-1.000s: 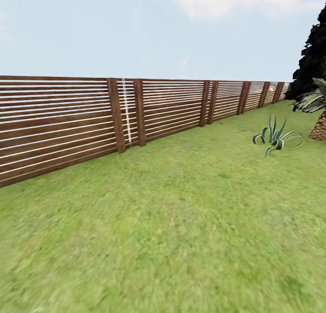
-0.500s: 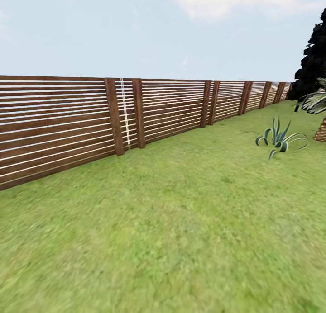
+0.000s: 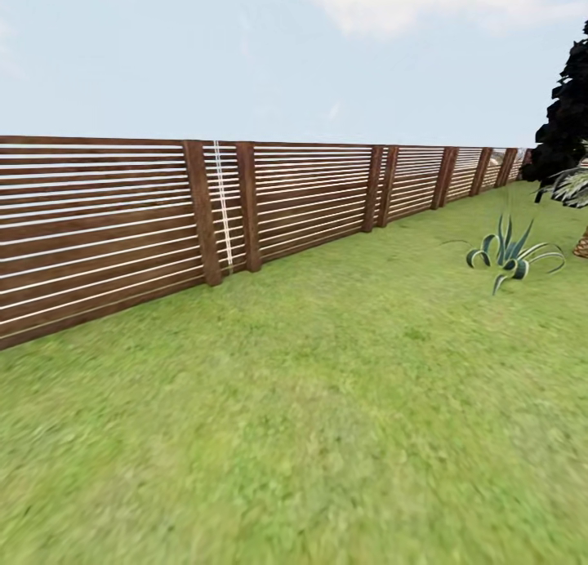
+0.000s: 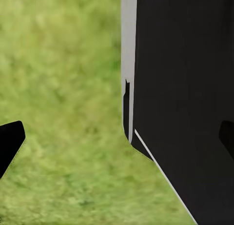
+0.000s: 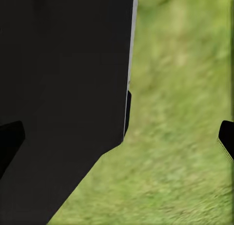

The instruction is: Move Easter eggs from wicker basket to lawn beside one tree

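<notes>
The lawn (image 3: 327,402) spreads wide and flat across the head view, mottled green, from the near edge up to a long brown slatted fence (image 3: 106,222) that runs from the left side off toward the far right. On the grass at the right stands a spiky blue-green plant (image 3: 510,259) with curling leaves, well apart from the fence. Behind it, at the right edge, rise a near-black cypress (image 3: 567,112) and part of a palm (image 3: 576,189) with drooping fronds and a scaly trunk base. Pale blue sky with thin cloud lies above the fence. In the left wrist view the left gripper (image 4: 119,137) hangs over grass beside a large black body panel (image 4: 185,88); its 2 fingertips (image 4: 9,139) sit at opposite edges, spread wide with nothing between them. In the right wrist view the right gripper (image 5: 119,137) is likewise spread wide and empty, its fingertips (image 5: 226,134) far apart, grass beneath and the same black panel alongside.
</notes>
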Robot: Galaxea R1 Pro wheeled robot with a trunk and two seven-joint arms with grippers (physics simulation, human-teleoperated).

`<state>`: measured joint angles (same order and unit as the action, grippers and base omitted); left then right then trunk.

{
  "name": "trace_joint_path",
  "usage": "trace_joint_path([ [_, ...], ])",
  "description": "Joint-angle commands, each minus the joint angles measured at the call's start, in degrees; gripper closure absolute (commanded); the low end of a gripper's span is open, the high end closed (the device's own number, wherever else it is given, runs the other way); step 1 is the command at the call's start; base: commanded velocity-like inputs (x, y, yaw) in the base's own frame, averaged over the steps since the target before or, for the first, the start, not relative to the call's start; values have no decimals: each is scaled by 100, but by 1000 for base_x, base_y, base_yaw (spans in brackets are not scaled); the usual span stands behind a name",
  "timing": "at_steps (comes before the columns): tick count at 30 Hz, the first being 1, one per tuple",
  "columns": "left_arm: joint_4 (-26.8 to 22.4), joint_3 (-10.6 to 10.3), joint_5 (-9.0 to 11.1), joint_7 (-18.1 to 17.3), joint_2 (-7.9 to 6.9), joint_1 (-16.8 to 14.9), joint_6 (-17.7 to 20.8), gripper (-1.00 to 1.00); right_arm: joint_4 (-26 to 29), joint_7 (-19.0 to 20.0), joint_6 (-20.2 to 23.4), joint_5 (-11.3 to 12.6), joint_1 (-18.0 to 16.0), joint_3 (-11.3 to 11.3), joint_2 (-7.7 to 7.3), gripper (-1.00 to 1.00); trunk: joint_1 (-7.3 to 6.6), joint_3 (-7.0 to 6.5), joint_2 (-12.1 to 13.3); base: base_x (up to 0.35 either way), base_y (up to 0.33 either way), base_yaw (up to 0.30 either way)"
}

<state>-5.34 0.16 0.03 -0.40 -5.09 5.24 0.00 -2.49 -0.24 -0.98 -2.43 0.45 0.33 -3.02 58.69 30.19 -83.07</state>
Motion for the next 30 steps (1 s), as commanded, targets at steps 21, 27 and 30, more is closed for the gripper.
trace_joint_path([
  [21, -11, 1, 0, -4, -1, 4, 0, -100, -6, 32, -8, -29, -1, 2, 12, -100, 4, 3, -1, 335, 0, -162],
  [27, -15, 1, 5, -3, -1, 4, 0, -100, -4, 1, -8, -29, -1, 2, 4, -100, 4, 3, -1, 335, 0, -80],
  [30, -12, 1, 5, -4, -1, 4, 0, -100, -6, -2, -8, -28, -1, 2, 3, -100, 4, 3, -1, 335, 0, -5],
])
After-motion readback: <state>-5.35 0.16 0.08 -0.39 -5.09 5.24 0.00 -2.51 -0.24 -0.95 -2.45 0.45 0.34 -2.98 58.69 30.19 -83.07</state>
